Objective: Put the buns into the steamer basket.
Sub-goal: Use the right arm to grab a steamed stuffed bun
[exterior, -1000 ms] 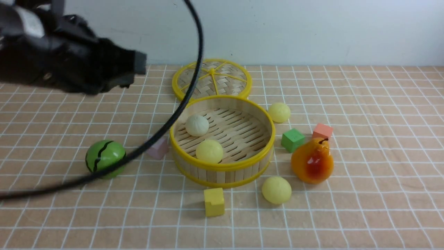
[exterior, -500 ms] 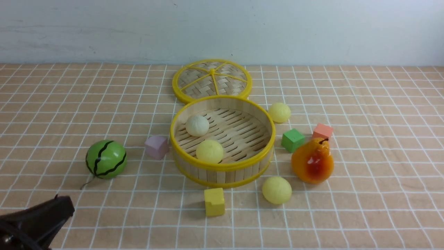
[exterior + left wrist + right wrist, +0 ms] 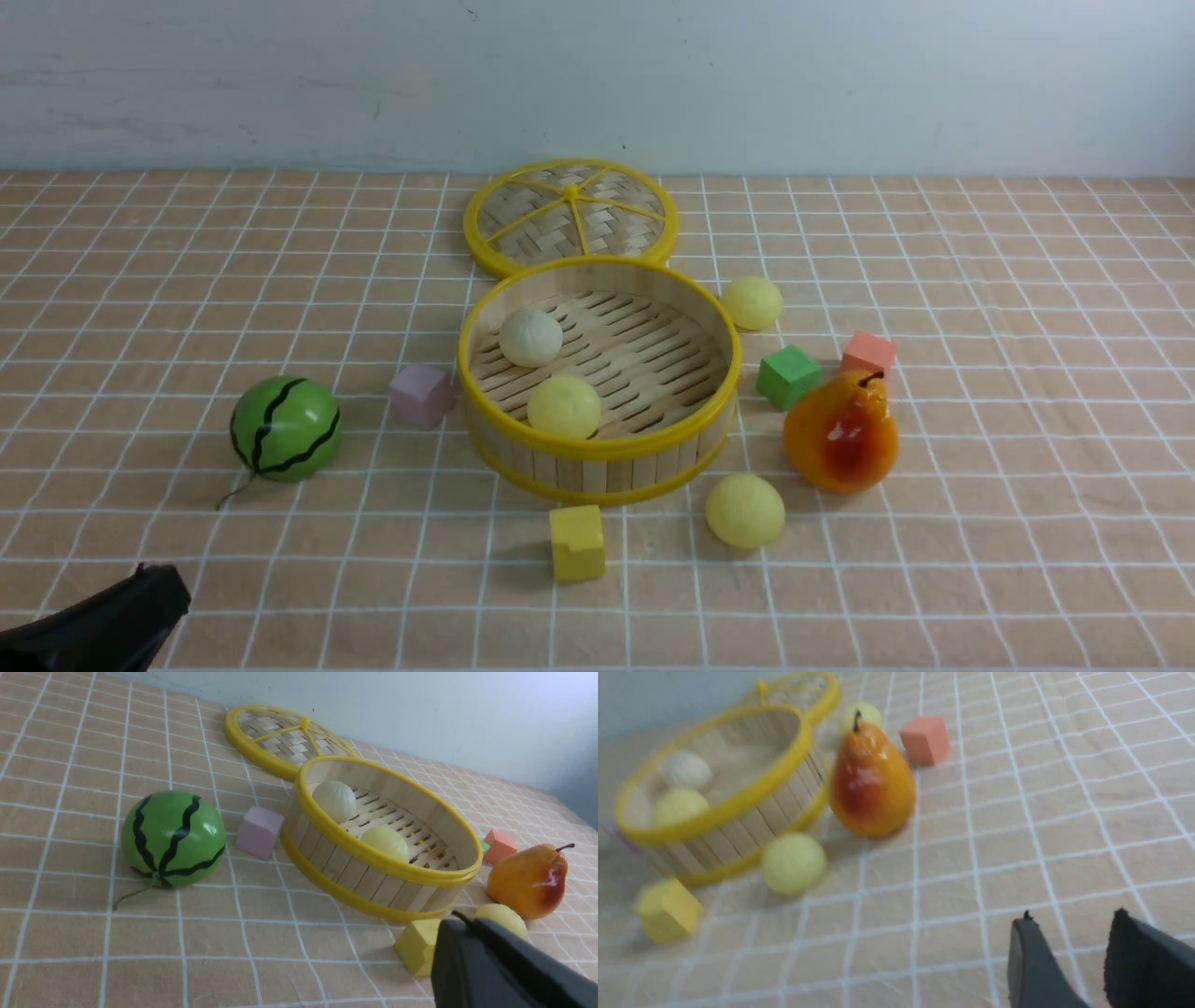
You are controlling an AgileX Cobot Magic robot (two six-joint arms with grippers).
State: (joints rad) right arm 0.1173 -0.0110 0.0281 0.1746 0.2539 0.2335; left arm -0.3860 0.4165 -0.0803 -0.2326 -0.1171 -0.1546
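Note:
The steamer basket stands mid-table. An off-white bun and a pale yellow bun lie on its slatted floor. Two more yellow buns rest on the cloth: one behind the basket's right side, one at its front right. My left gripper pokes in at the near left corner, shut and empty, far from the basket; its wrist view shows the closed tip. My right gripper shows only in its wrist view, open with nothing between its fingers, low over the cloth to the right of the front bun.
The woven lid lies behind the basket. A watermelon ball and pink cube sit to its left, a yellow cube in front. A green cube, salmon cube and pear stand to its right.
My left arm, with its cable, has swung from high over the table's left down to the near left corner. The buns and basket have not moved.

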